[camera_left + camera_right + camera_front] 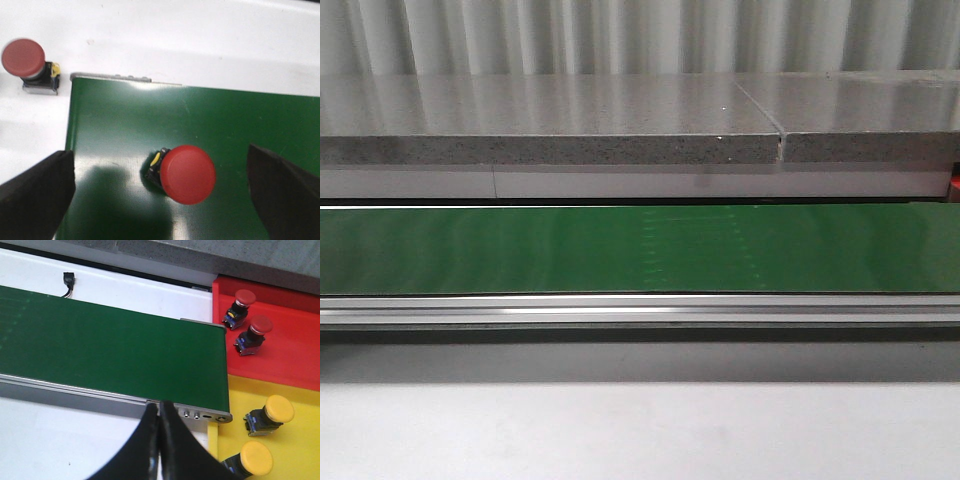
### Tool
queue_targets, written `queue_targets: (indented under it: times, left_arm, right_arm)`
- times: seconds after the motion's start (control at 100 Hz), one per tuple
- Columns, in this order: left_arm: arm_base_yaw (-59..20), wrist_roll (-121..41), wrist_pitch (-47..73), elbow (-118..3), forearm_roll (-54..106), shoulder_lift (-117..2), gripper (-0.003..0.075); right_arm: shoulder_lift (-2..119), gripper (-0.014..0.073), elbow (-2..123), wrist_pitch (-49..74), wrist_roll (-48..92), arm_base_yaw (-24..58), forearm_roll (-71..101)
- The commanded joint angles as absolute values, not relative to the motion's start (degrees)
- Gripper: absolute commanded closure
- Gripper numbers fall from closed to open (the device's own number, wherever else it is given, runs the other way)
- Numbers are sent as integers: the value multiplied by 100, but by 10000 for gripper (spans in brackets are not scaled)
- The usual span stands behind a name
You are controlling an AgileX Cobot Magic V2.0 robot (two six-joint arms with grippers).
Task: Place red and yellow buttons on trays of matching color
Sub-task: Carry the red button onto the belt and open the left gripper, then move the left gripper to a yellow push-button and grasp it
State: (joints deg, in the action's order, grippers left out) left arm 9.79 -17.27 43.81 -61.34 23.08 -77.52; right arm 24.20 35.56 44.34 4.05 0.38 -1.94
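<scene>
In the left wrist view a red button [187,174] lies on the green belt [225,120], between the wide-apart fingers of my open left gripper [161,192], touching neither. A second red button [26,62] rests on the white surface beside the belt's end. In the right wrist view my right gripper [159,410] is shut with nothing in it, over the belt's metal rail [75,395]. The red tray [285,355] holds two red buttons [241,302] [256,331]. The yellow tray [300,445] holds two yellow buttons [272,412] [252,460].
The front view shows only the bare green belt [640,248], its aluminium rail [640,310], a grey stone shelf [550,130] behind and white tabletop [640,430] in front. A black cable plug [68,280] lies on the white surface behind the belt.
</scene>
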Motion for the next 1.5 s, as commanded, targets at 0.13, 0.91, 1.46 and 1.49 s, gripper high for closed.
queue_targets:
  times: [0.13,0.91,1.46,1.49]
  left_arm:
    - [1401,-1549,3987,-6304,2455,-7361,81]
    - [3026,-1437,3421,-6338,2394,-9407,81]
    - [3026,-1437,3494,-7739,2312,-10706,81]
    - [3026,-1437,3508,-7809,2285,-10744,81]
  right_arm:
    - [2453,662,3681,4065,447,33,-239]
    - [2453,662,3681,4065,447,33,-239]
    - [2453,662,3681,4065,447,33,-239]
    - [2453,662,3681,4065,447,33,-239]
